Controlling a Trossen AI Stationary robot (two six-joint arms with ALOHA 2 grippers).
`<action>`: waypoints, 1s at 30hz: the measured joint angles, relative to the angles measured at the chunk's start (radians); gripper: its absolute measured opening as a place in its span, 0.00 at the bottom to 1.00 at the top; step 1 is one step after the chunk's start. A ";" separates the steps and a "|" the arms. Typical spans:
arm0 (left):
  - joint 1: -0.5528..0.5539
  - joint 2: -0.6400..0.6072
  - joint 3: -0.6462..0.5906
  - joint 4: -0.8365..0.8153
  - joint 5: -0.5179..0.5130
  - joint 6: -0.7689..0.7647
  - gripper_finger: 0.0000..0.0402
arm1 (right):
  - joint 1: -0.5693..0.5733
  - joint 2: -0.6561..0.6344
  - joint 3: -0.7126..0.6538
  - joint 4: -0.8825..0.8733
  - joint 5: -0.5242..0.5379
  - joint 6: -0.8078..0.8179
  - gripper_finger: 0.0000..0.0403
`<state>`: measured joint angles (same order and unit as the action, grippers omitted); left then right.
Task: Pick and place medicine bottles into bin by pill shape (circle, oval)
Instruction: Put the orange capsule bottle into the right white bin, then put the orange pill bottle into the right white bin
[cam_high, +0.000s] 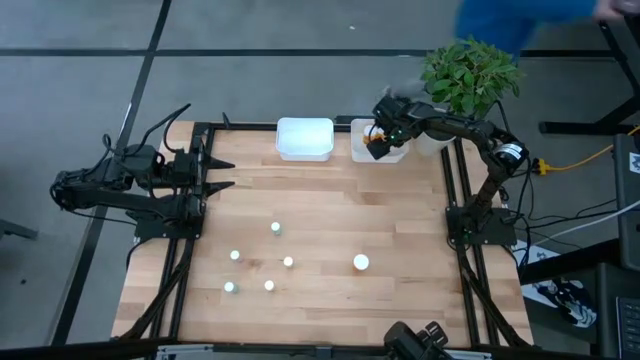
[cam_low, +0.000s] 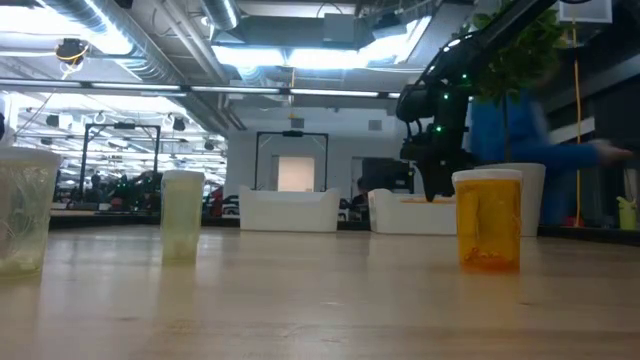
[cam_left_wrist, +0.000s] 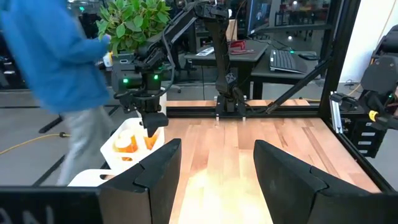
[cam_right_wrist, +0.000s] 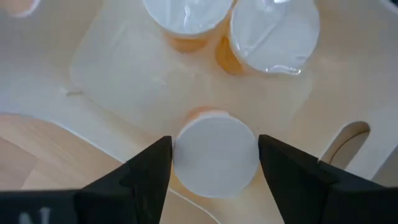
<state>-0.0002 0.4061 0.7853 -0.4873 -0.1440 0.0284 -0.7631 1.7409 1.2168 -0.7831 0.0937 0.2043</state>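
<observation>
My right gripper hangs fingers-down inside the right white bin at the table's far edge. It is open around an orange medicine bottle's white cap, one finger close on each side with a thin gap. That bottle stands on its base on the bin's floor beside two other white-capped orange bottles. One more orange bottle and several tiny pale vials stand on the table's near half. My left gripper waits open at the left edge.
A second white bin sits left of the right bin at the far edge. A potted plant stands just behind the right arm. A person in blue is beyond the table's far edge. Bare wood lies between the bins and the vials.
</observation>
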 joint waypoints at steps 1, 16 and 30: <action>0.000 0.000 0.000 0.000 0.000 0.000 0.48 | 0.000 0.000 0.006 0.000 0.000 0.000 0.60; 0.000 0.000 0.000 0.000 0.000 -0.001 0.48 | 0.105 -0.011 0.189 -0.151 -0.144 0.081 0.59; 0.000 0.000 0.000 -0.002 0.000 -0.001 0.48 | 0.715 -0.103 0.185 -0.248 -0.123 0.424 0.59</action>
<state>-0.0006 0.4059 0.7853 -0.4890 -0.1440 0.0279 -0.0479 1.6376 1.4017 -1.0312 -0.0292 0.6282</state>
